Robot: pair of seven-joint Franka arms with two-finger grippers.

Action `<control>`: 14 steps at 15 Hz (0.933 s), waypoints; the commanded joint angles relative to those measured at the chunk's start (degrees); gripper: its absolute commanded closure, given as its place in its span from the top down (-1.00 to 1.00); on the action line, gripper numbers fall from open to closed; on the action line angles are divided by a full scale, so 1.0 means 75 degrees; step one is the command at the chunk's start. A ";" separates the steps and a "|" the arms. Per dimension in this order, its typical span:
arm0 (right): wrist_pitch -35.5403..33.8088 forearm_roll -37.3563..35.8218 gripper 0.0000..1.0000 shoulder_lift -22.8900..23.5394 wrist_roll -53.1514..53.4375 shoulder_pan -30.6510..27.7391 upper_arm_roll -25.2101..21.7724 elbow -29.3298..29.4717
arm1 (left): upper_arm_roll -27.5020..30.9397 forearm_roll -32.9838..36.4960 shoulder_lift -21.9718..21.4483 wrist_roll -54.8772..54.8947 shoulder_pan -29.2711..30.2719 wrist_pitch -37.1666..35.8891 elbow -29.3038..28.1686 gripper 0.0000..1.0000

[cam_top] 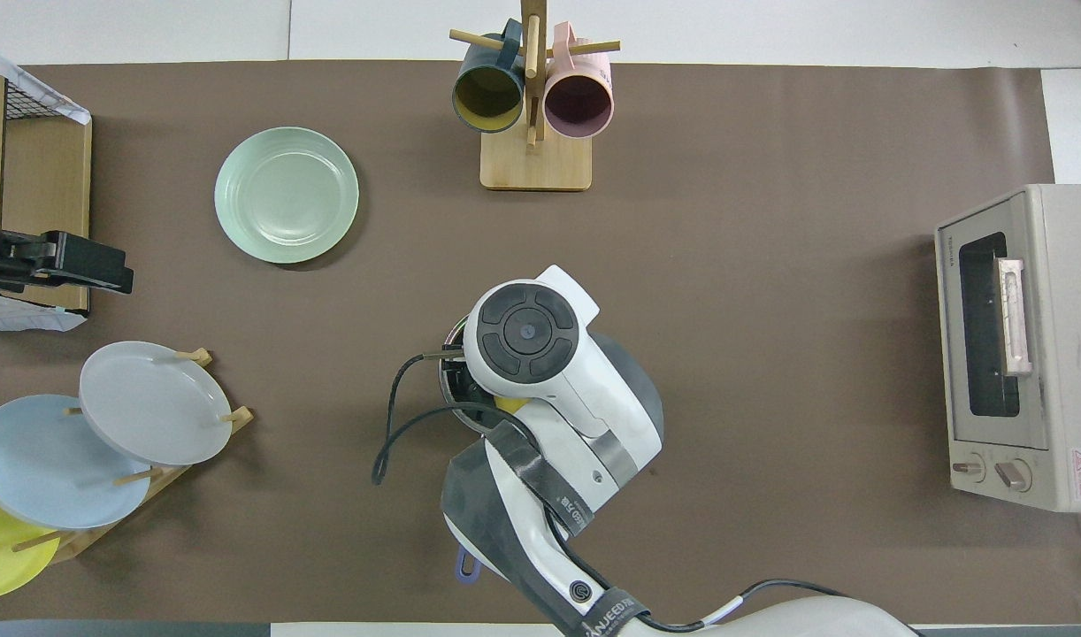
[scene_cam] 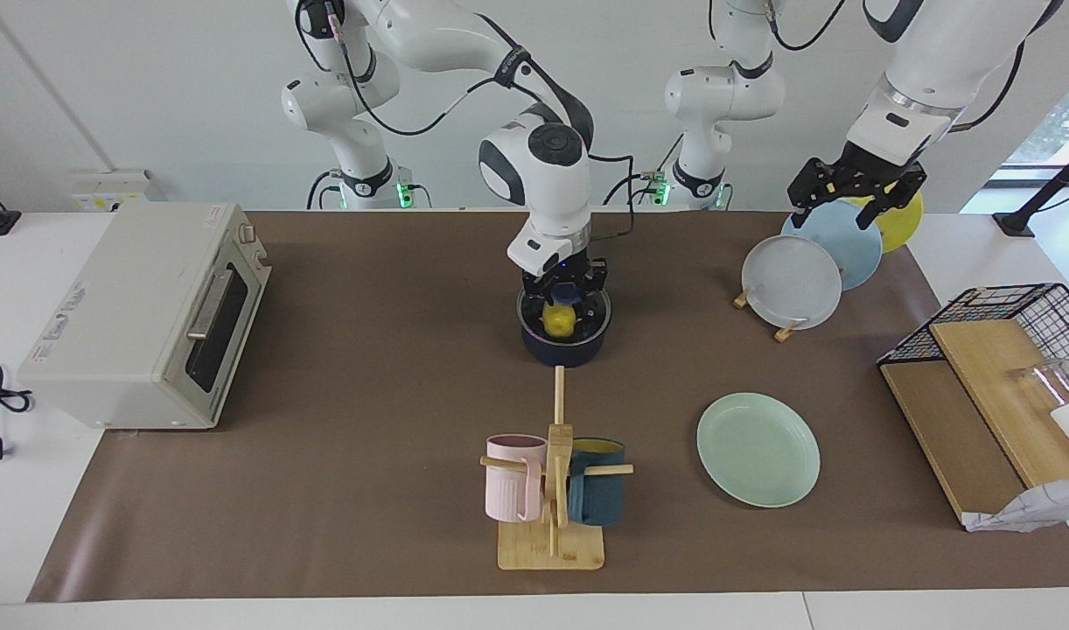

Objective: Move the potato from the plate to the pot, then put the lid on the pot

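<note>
The dark navy pot [scene_cam: 562, 350] stands at the middle of the table, nearer to the robots than the mug stand. My right gripper [scene_cam: 562, 302] reaches down into it, shut on the yellow potato [scene_cam: 559, 322], which sits low between the pot's walls. In the overhead view the right arm covers most of the pot [cam_top: 448, 376]; only a sliver of potato [cam_top: 508, 404] and the handle's end [cam_top: 466, 566] show. The mint-green plate [scene_cam: 758, 449] lies bare toward the left arm's end. My left gripper [scene_cam: 854, 194] waits open near the plate rack. The lid is hidden or out of view.
A toaster oven [scene_cam: 150, 315] stands at the right arm's end. A wooden mug stand [scene_cam: 552, 490] holds a pink and a teal mug. A rack with grey-white, light blue and yellow plates [scene_cam: 793, 280] and a wire basket with wooden boards [scene_cam: 998, 385] are at the left arm's end.
</note>
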 commanded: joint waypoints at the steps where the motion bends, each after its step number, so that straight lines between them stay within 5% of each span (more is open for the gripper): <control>1: 0.0184 0.0060 0.23 -0.0067 0.0199 0.0030 -0.0011 -0.0116 | -0.0024 0.0150 -0.0044 0.0155 0.0013 -0.0090 -0.0027 1.00; 4: 0.0160 0.0060 1.00 -0.0067 0.0199 0.0018 -0.0022 -0.0104 | -0.0024 0.0150 -0.0031 0.0156 0.0025 -0.0160 -0.0015 1.00; 8: -0.0691 0.0013 1.00 -0.0126 0.0095 -0.0157 -0.0116 0.0642 | -0.0036 0.0150 -0.0090 0.0097 0.0084 -0.0148 -0.0027 1.00; 14: -0.2837 -0.0057 1.00 -0.1143 -0.1883 -0.1924 -0.0116 0.1361 | -0.0024 0.0150 -0.0254 0.0097 0.0084 -0.0125 -0.0167 1.00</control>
